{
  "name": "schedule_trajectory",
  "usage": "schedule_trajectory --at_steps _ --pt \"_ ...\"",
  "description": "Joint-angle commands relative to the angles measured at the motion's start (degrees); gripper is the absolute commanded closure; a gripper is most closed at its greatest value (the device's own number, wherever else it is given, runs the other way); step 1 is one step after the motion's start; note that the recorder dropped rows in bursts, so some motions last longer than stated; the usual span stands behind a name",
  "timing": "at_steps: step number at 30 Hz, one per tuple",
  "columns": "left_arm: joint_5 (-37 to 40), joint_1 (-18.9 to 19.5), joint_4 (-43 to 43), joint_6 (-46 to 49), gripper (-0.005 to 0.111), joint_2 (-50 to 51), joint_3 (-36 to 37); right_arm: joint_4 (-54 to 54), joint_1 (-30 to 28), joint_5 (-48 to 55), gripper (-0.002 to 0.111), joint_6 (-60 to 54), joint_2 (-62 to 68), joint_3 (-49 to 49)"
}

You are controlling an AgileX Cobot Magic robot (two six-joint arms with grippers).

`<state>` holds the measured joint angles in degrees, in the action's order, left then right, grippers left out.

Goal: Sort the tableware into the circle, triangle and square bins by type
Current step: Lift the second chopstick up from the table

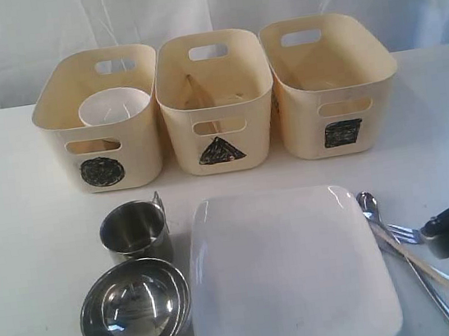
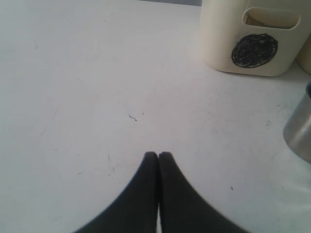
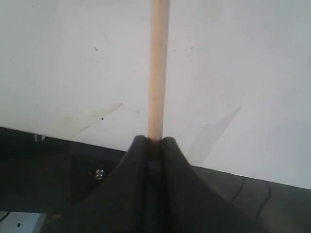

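One chopstick (image 3: pixel 158 68) in right gripper (image 3: pixel 155 140)

The left gripper (image 2: pixel 158 155) hangs over the bare white table (image 2: pixel 87 97), its two dark fingers pressed together with nothing between them. Ahead of the fingertips and off to one side stands the cream circle bin (image 2: pixel 218 48), a black scribbled circle (image 2: pixel 254 50) on its wall below a handle slot (image 2: pixel 270 18). Nearer the gripper on that same side, the edge of a steel mug (image 2: pixel 299 131) shows, apart from the fingers.
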<state>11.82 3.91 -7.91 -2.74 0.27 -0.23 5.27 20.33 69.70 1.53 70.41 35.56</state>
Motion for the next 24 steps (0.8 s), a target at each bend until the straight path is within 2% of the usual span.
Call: schedule_trajectory --at_steps 1,10,18,24 --pt "-0.21 -0.05 -0.19 0.05 0.107 -0.27 0.23 0.83 -0.41 0.26 0.108 0.26 -4.26 0.39" --pt "-0.21 -0.05 -0.19 0.05 0.107 -0.27 0.23 2.06 -0.41 0.26 0.108 0.26 -7.47 0.73" --pt "-0.21 -0.05 -0.19 0.05 0.107 -0.27 0.23 1.22 -0.41 -0.21 0.108 0.02 -7.47 5.92" --pt "-0.21 -0.05 -0.19 0.05 0.107 -0.27 0.23 -2.52 -0.41 -7.64 0.108 -4.34 -7.47 10.99"
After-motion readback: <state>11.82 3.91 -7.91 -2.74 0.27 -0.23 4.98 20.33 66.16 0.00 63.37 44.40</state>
